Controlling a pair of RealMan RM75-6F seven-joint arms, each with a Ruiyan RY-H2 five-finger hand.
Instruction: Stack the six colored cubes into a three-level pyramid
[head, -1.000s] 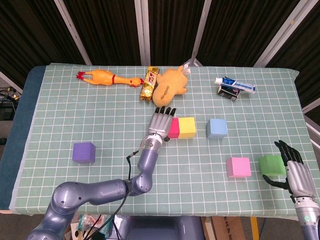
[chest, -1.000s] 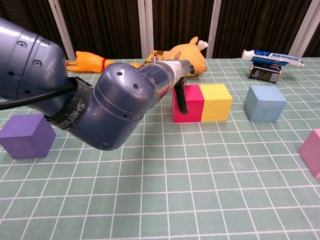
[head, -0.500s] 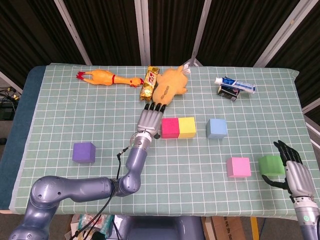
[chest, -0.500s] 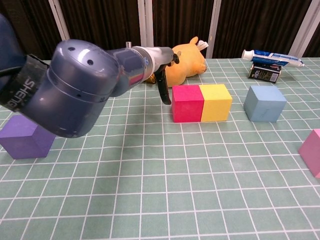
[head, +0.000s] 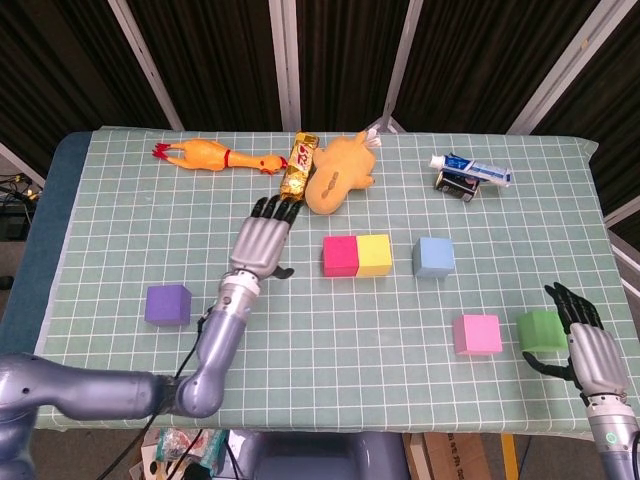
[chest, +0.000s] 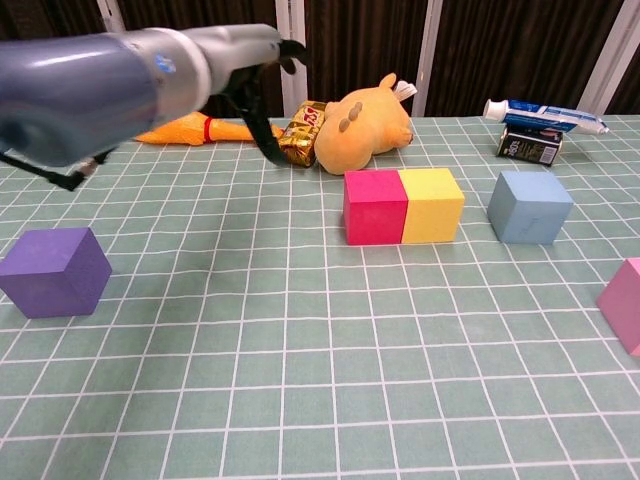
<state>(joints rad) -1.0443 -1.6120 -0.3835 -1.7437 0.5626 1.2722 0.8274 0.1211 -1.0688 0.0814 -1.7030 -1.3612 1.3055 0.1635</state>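
Observation:
A red cube (head: 340, 256) and a yellow cube (head: 374, 255) sit side by side, touching, at mid-table; they also show as the red cube (chest: 375, 205) and yellow cube (chest: 432, 203) in the chest view. A blue cube (head: 433, 257) stands a little to their right. The pink cube (head: 477, 334) and green cube (head: 541, 330) lie near the front right, and the purple cube (head: 167, 304) at the front left. My left hand (head: 262, 235) hovers left of the red cube, fingers spread, holding nothing. My right hand (head: 582, 345) is just right of the green cube, fingers apart.
Along the back lie a rubber chicken (head: 215, 156), a candy bar (head: 297, 167), a yellow plush toy (head: 340, 172) and a toothpaste tube (head: 470, 167) on a small box (head: 457, 183). The table's right edge is close to my right hand.
My left hand has drawn away from the red cube, moving left and lifting. The cubes have stayed put, and my right hand has barely shifted.

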